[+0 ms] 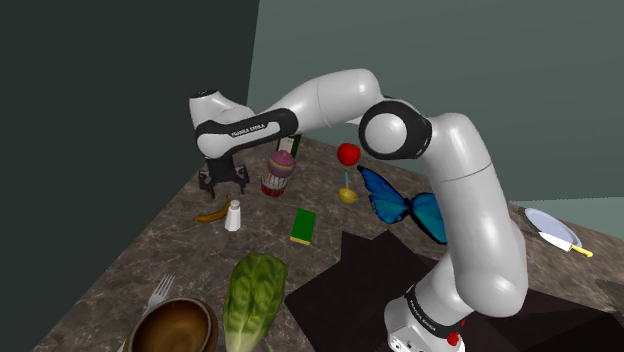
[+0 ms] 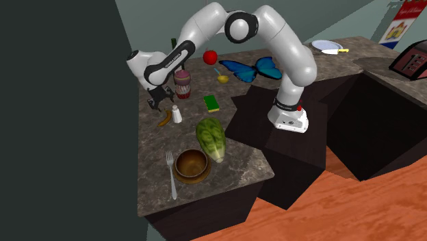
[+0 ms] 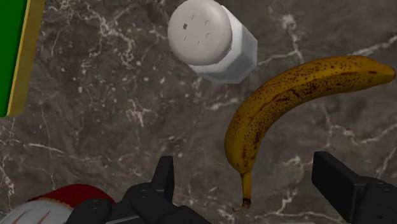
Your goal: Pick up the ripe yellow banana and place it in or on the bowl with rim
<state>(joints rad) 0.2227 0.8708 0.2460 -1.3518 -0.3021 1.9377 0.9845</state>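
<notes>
Wrist view: gripper (image 3: 245,175) wide open and empty, hovering over banana (image 3: 280,108). Only the stem end lies between the fingers, untouched. Banana flat on counter (image 1: 120,270) near wall-side edge, just beside shaker (image 3: 213,41). Best to centre on banana's middle, descend, close across its width, avoid shaker. Bowl (image 1: 165,308) well apart, at a counter corner.
</notes>
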